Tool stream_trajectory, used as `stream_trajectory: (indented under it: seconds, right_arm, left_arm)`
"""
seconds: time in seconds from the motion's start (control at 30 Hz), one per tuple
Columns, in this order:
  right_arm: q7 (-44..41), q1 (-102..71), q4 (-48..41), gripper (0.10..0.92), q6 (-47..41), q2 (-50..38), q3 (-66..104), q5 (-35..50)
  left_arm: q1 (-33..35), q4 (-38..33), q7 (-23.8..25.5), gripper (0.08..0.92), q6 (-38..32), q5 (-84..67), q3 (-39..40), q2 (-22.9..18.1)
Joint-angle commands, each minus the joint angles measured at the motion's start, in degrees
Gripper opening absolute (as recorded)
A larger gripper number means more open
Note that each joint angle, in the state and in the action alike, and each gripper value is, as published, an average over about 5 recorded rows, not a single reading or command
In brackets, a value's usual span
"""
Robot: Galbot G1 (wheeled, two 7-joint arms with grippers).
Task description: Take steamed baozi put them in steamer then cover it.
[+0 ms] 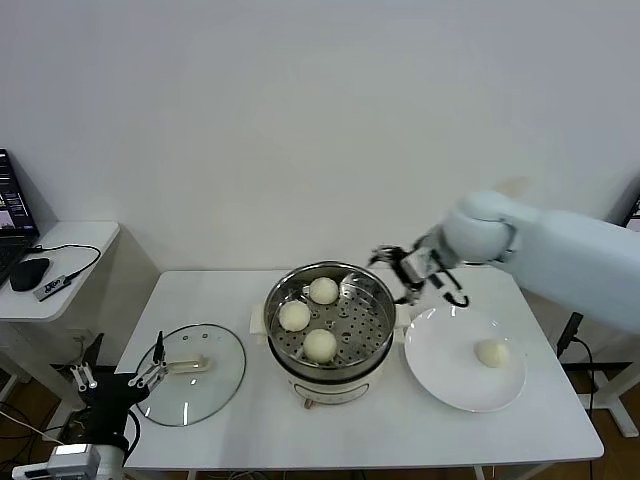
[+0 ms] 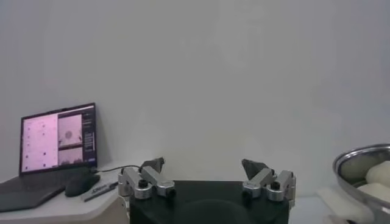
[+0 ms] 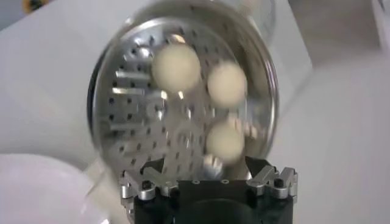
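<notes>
While right gripper (image 1: 400, 268) gapes, 3 smooth round baozi (image 1: 320, 345) in perforated steel steamer (image 1: 372, 330).

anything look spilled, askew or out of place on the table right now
Nothing stands out. Three baozi sit inside the steamer, one baozi waits on the white plate, and the glass cover lies flat on the table beside the steamer. The open right gripper is by the steamer's rim.

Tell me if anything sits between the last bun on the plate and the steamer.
Nothing visible does. The last bun lies alone on the white plate, right beside the steamer, which is uncovered, and the right gripper hovers open at its far rim.
</notes>
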Motion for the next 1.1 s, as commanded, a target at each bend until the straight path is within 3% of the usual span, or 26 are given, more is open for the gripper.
stream_trajectory:
  seconds: [0.03,0.2,0.43,1.1]
  right_arm:
    - [-1.64,-10.32,0.41,0.823,-11.53,-18.93,7.34,2.81]
    - [-1.52,-31.51,-2.57,0.823,-10.50,-22.31,24.97,-2.34]
    - [-1.42,-53.98,-9.97,0.823,-8.96,-20.37,45.12,-8.02]
    - [-0.04,-49.57,-23.37,0.823,-6.67,-6.40,40.55,-12.53]
  left_arm:
    - [-0.61,-0.19,0.09,0.823,0.25,-0.82,0.66,2.88]
    - [-0.74,0.20,0.12,0.823,0.26,-0.61,1.82,3.10]
    - [-1.25,0.78,0.11,0.823,0.57,-0.45,2.30,3.76]
    - [-1.59,2.11,0.16,0.823,0.94,-0.57,1.22,3.63]
